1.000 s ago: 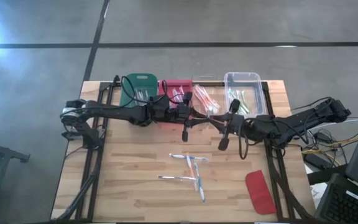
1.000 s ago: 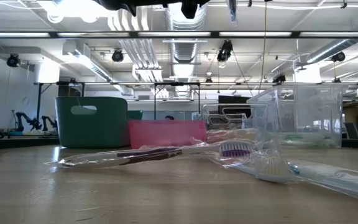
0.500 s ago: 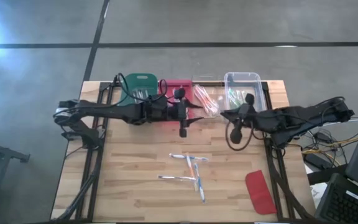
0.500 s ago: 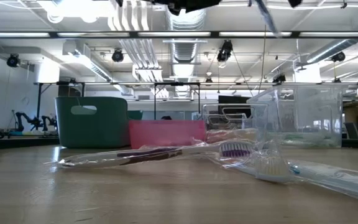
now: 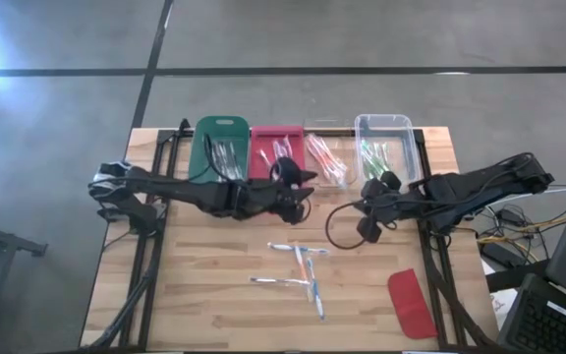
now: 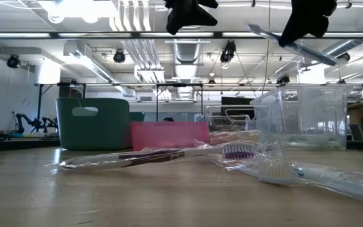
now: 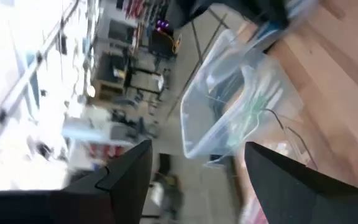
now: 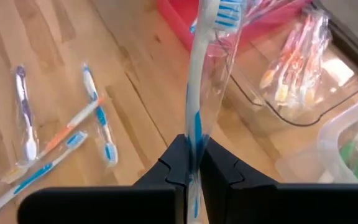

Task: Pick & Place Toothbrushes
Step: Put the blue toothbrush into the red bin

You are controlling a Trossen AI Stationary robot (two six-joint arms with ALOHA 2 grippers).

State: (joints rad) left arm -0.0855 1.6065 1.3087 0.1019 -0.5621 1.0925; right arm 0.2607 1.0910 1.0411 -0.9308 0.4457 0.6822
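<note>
You've got two dark, near-black arms: left arm [image 5: 180,190] and right arm [image 5: 465,187], both slim and jointed, with bulkier housings at the joints. A black cable loop [image 5: 340,222] hangs off the right arm near its wrist. Left gripper [image 7: 194,174] fingers [image 7: 126,177] are matte black, flat, tapering wedges. Right gripper [image 8: 192,163] fingers [image 8: 173,168] are the same black, blocky with angled edges.

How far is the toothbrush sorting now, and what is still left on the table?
Done: toothbrushes already lie in the green bin, red bin and clear bins. In hand: the right gripper is shut on a blue toothbrush; the left gripper is open near the red bin. Left: several loose toothbrushes on the table.
</note>
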